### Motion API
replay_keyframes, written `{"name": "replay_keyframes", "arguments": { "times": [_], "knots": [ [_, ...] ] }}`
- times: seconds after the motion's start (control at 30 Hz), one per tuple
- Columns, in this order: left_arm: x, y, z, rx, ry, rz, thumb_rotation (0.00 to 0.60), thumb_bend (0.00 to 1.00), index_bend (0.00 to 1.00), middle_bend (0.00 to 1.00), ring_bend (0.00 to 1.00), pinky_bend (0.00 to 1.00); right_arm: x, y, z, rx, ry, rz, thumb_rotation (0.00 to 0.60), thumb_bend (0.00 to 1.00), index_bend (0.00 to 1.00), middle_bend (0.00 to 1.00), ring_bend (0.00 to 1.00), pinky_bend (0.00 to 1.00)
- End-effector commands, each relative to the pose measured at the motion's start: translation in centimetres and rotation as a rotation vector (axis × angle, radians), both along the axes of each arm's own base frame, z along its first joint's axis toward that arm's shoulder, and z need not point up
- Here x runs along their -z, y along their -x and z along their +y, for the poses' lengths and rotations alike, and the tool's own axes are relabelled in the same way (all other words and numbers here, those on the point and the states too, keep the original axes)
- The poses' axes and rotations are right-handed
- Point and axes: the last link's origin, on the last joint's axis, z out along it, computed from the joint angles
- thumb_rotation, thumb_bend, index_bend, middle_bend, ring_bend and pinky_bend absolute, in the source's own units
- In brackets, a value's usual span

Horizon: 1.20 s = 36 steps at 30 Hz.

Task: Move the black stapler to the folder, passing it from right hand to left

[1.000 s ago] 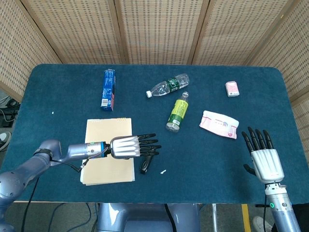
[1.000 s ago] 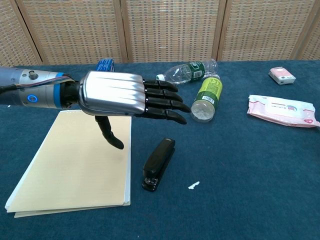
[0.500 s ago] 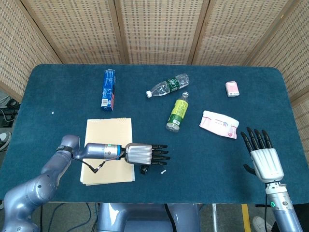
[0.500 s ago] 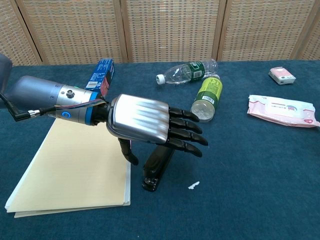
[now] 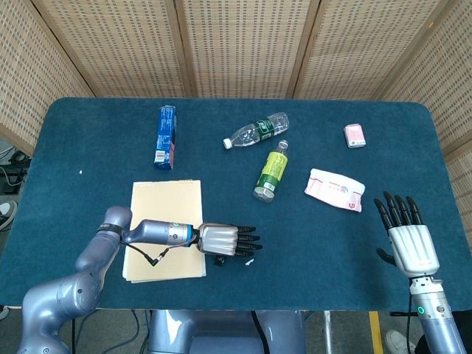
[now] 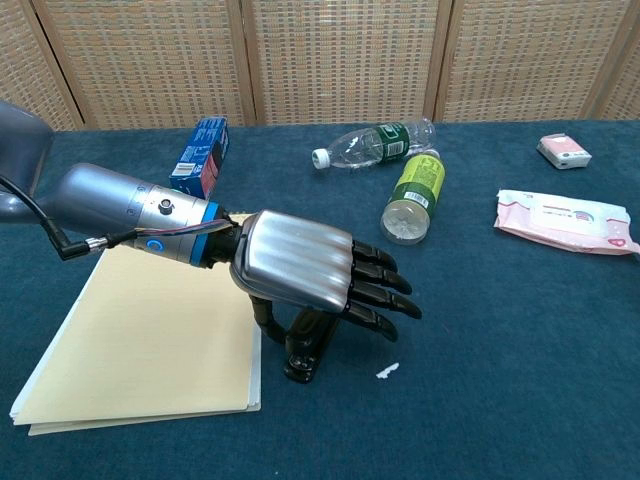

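The black stapler (image 6: 304, 352) lies on the blue table just right of the cream folder (image 6: 130, 340). In the head view only a sliver of the stapler (image 5: 220, 259) shows, beside the folder (image 5: 164, 214). My left hand (image 6: 315, 272) hovers low over it, palm down and fingers stretched out, with the thumb reaching down at the stapler's left side. I cannot see any fingers wrapped round the stapler. The left hand (image 5: 225, 240) covers most of it from above. My right hand (image 5: 409, 240) is far off at the table's near right, fingers spread and holding nothing.
At the back lie a blue box (image 5: 166, 134), a clear bottle (image 5: 257, 130) and a green-labelled bottle (image 5: 271, 171). A pink tissue pack (image 5: 335, 189) and a small pink box (image 5: 355, 135) are on the right. A white scrap (image 6: 387, 371) sits beside the stapler.
My left hand has come down and shifted toward the near edge, from above the stapler's far end to low over its body. The right hand drifted slightly right.
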Motion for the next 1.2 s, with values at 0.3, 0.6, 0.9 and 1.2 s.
{"name": "replay_keyframes", "arguments": {
  "times": [0.3,0.6,0.9,1.2],
  "knots": [
    [0.9,0.2,-0.4,0.015,0.003,0.026,0.600,0.20,0.26,0.09,0.14,0.27,-0.1,0.1,0.0,0.004,-0.005,-0.007,0.600,0.00,0.00,0.00,0.00,0.00],
    [1.3,0.5,-0.6,0.027,-0.002,0.048,0.600,0.29,0.36,0.16,0.21,0.26,0.0,0.0,0.0,0.003,-0.014,-0.012,0.600,0.00,0.00,0.00,0.00,0.00],
    [1.4,0.7,-0.8,0.023,0.010,0.047,0.600,0.57,0.64,0.43,0.44,0.47,-0.2,-0.1,0.1,0.000,-0.011,-0.019,0.600,0.00,0.00,0.00,0.00,0.00],
    [-0.1,0.6,0.3,0.034,-0.024,0.035,0.600,0.77,0.74,0.50,0.50,0.53,-0.3,-0.2,0.2,-0.006,-0.012,-0.022,0.600,0.00,0.00,0.00,0.00,0.00]
  ]
}}
